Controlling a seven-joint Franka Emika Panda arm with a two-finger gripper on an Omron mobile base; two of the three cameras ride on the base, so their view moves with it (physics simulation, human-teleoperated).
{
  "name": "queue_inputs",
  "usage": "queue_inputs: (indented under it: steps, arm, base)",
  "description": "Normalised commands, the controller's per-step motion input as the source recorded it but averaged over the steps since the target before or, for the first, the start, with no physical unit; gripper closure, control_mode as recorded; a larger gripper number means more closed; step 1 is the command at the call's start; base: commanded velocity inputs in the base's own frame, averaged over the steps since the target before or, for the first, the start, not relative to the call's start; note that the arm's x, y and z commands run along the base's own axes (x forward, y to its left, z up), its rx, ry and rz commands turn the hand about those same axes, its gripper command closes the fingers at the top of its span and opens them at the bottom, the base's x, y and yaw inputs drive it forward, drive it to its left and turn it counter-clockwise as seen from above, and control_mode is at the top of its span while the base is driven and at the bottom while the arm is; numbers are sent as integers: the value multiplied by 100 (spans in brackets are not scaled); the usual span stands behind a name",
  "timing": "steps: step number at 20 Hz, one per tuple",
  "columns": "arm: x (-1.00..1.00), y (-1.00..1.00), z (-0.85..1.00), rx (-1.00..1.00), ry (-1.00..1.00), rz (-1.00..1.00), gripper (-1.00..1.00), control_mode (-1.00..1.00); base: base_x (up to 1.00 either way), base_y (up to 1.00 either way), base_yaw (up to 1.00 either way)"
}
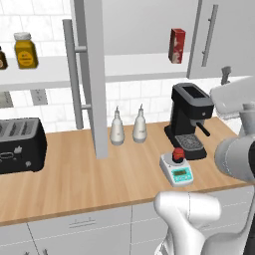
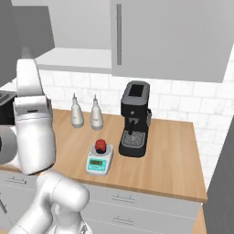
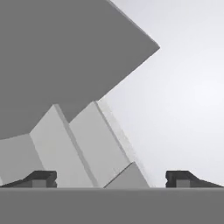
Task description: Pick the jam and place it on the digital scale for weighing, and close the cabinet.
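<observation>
Kitchen counter point(image 1: 89, 174): jam point(image 1: 178, 154) sits on digital scale point(image 1: 177, 170), cabinet point(image 1: 92, 74) door open.
Scale stands just beside the coffee machine point(image 1: 189, 119), with two white bottles point(image 1: 128, 127) nearby. Cabinet shelf carries a red carton point(image 1: 177, 45). Gripper point(image 3: 111, 179) fingers spread wide, holding nothing, facing grey cabinet panels.

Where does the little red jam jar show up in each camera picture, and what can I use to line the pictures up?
Left base view: the jam sits on the digital scale, lower right of centre.
Right base view: the jam sits on the scale, left of centre.
Hand view: grey cabinet panels; no jam.
Shared landmark: the black coffee machine beside the scale.
</observation>
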Motion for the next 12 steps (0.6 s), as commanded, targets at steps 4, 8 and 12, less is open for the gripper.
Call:
queue_inputs:
  steps: [4,8,12]
  arm:
    - [-99,77,56,-40,13,12,-100,-100]
    - [-98,89,17,-37,5,7,-100,-100]
    - [-87,100,-1,-5,-1,-6,-100,-100]
  base:
    - [0,0,0]
    - [0,0,0]
    - [0,0,0]
